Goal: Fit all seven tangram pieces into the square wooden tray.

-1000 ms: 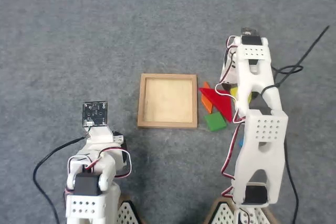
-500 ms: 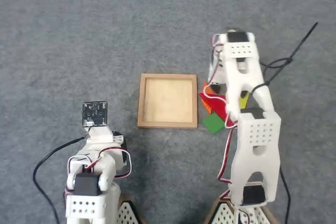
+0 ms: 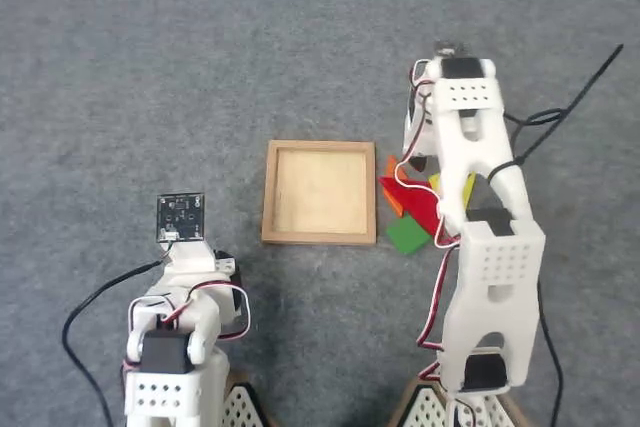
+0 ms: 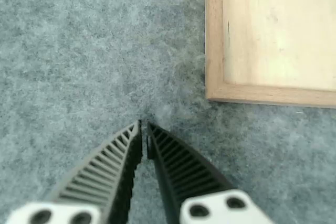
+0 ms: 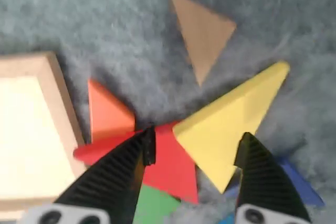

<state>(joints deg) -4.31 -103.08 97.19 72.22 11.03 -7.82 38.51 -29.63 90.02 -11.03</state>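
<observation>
The square wooden tray [image 3: 320,239] lies mid-table with nothing in it. Just right of it sit a red triangle [image 3: 418,203], an orange piece [image 3: 392,199], a green square [image 3: 407,235] and a yellow piece [image 3: 466,187], partly under the right arm [image 3: 470,137]. In the right wrist view my right gripper [image 5: 197,148] is open over the pile. The yellow triangle [image 5: 231,127] lies tilted between its fingers, resting on the red triangle [image 5: 170,163]. My left gripper [image 4: 143,126] is shut and holds nothing, low over the carpet near a tray [image 4: 214,40] corner.
A brown triangle [image 5: 202,30] lies apart on the grey carpet beyond the pile. Orange [image 5: 107,116], green [image 5: 155,203] and blue [image 5: 296,184] pieces ring the red one, next to the tray's rim [image 5: 60,98]. The left arm [image 3: 180,287] stands at the near left.
The right arm swung left toward the tray, then eased back a little to the right. The red and yellow pieces have shifted a little, and the left arm has not moved.
</observation>
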